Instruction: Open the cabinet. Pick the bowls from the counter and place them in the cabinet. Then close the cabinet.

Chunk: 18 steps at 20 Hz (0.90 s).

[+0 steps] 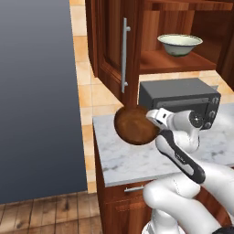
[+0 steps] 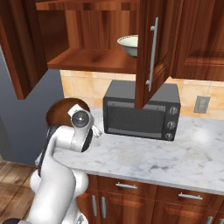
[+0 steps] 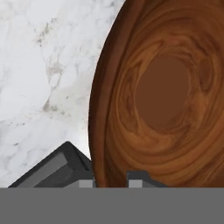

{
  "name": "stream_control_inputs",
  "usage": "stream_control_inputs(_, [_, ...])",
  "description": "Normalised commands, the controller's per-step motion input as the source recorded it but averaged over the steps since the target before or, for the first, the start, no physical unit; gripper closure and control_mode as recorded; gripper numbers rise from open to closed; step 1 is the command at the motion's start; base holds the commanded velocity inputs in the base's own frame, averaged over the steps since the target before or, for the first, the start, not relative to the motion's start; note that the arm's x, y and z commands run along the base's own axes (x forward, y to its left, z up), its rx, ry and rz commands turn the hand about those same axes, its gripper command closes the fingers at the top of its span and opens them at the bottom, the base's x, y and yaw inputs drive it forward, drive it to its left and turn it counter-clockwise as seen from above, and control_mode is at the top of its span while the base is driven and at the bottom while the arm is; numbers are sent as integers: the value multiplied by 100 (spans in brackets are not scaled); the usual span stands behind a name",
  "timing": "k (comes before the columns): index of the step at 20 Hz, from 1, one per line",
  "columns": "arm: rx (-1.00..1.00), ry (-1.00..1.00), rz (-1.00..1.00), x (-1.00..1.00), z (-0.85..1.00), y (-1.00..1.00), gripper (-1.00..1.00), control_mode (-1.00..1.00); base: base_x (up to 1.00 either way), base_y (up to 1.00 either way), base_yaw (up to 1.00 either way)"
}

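I have the gripper (image 1: 153, 119) clamped on the brown bowl's (image 1: 134, 125) rim above the counter's (image 1: 119, 157) left edge; tilted so, it could slip, or clip the cabinet door (image 1: 109, 43).

No text, label, brand, number or sign can be read in any of the views. The microwave (image 2: 141, 113) has a plain dark front and three unmarked knobs, with no legible lettering. The wall outlet (image 2: 201, 104) beside it carries no writing. The cabinet (image 1: 119, 41) doors, the bowls and the marble counter (image 2: 175, 153) are all unmarked.
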Motion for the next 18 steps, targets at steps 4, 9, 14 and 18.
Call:
stream_control_inputs(4, [6, 0, -11, -47, 100, -13, 100, -100, 0, 0, 0])
stream_control_inputs(9, [4, 2, -19, -50, 100, -34, 100, -100, 0, 0, 0])
stream_control_inputs(14, [6, 11, -25, -43, 100, -44, 100, -100, 0, 0, 0])
stream_control_inputs(18, [8, 3, -26, -18, 100, -36, 100, -100, 0, 0, 0])
